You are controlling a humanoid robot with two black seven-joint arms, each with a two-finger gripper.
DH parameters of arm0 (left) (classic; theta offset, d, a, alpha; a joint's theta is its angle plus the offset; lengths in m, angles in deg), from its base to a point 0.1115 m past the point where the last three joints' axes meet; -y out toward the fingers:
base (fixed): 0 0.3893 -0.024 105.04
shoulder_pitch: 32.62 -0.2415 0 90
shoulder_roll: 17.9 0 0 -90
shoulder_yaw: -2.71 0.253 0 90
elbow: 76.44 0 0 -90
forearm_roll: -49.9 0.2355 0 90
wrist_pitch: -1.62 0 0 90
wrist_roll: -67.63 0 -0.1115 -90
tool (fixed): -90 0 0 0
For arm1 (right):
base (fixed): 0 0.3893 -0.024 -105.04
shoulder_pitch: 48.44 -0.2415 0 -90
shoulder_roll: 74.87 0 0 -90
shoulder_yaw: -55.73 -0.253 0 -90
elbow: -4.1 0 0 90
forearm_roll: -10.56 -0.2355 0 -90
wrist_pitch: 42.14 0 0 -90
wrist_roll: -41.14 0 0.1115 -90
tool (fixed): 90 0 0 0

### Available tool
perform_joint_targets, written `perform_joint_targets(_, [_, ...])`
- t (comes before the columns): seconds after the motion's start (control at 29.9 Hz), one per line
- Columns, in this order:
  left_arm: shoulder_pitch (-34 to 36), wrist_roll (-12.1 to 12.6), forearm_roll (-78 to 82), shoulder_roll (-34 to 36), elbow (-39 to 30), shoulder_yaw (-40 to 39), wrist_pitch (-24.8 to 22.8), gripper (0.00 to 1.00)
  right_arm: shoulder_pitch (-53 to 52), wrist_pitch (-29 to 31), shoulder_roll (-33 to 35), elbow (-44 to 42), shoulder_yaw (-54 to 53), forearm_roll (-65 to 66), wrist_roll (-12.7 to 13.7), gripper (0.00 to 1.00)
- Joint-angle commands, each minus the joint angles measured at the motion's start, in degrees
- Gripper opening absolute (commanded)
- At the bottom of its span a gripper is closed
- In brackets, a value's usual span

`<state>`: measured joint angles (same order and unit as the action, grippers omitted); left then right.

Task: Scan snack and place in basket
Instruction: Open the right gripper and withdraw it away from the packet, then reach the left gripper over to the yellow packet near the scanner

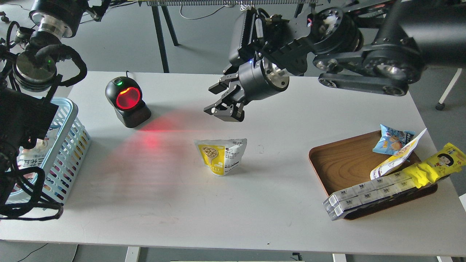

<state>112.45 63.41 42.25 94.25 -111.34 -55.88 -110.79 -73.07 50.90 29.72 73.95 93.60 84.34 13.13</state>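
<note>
Our right pincer (222, 99) hangs open and empty above the snack (221, 155) at frame centre; our left arm hides its pincer and part of the basket (69, 145).

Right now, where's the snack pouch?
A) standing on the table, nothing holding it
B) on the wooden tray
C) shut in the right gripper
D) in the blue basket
A: the snack pouch stands upright on the bare white table, below the open right gripper hanging above it without touching, and apart from the barcode scanner, the light blue basket and the wooden tray.
</note>
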Motion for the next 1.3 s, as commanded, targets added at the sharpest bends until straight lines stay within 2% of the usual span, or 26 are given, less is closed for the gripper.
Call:
perform_joint_targets(0.0, [0.1,0.0,0.2,0.0,0.1,0.1,0.1,1.00,0.5,1.1,5.8,-0.4,-2.8,-1.8,0.0,0.62])
perform_joint_targets(0.1, [0.6,0.1,0.3,0.0,0.1,0.2,0.1,1.00,2.0,3.3,11.2,-0.2,-3.6,-7.0,0.0,0.62])
perform_joint_targets(0.27, [1.3,0.4,0.5,0.0,0.0,0.2,0.1,1.00,5.9,3.6,18.4,-1.2,-5.2,-17.9,0.0,0.63])
perform_joint_targets(0.4, [1.8,0.8,1.5,0.4,0.2,1.1,0.1,1.00,10.6,3.6,21.8,-4.3,-8.4,-24.2,0.0,0.68])
perform_joint_targets(0.53, [3.2,0.5,3.3,1.3,0.2,6.7,-0.7,1.00,15.4,3.7,25.7,-5.9,-13.8,-29.6,0.0,0.73])
perform_joint_targets(0.64, [4.7,0.5,3.4,1.9,0.1,8.1,-0.9,1.00,19.3,3.8,28.5,-7.7,-18.6,-36.8,0.0,0.78])
perform_joint_targets(0.8, [5.8,0.5,3.8,2.2,-0.6,8.9,-3.7,1.00,26.5,2.9,27.9,-16.3,-26.1,-42.3,0.0,0.81])
perform_joint_targets(0.87, [6.3,0.6,5.7,2.6,-0.6,12.6,-5.6,1.00,29.5,3.2,26.9,-19.5,-30.3,-44.8,0.0,0.83])
perform_joint_targets(1.0, [9.0,0.3,11.3,5.0,-2.3,20.3,-5.6,1.00,35.5,3.7,25.2,-23.2,-37.4,-54.2,0.0,0.93])
perform_joint_targets(1.1, [9.5,0.1,15.5,8.2,-7.7,22.4,-5.6,1.00,39.2,4.1,23.6,-25.4,-42.2,-59.3,0.0,0.94])
perform_joint_targets(1.27, [10.6,0.1,29.5,13.6,-21.5,22.4,-5.6,1.00,44.4,5.2,18.1,-30.7,-48.4,-67.4,0.0,0.94])
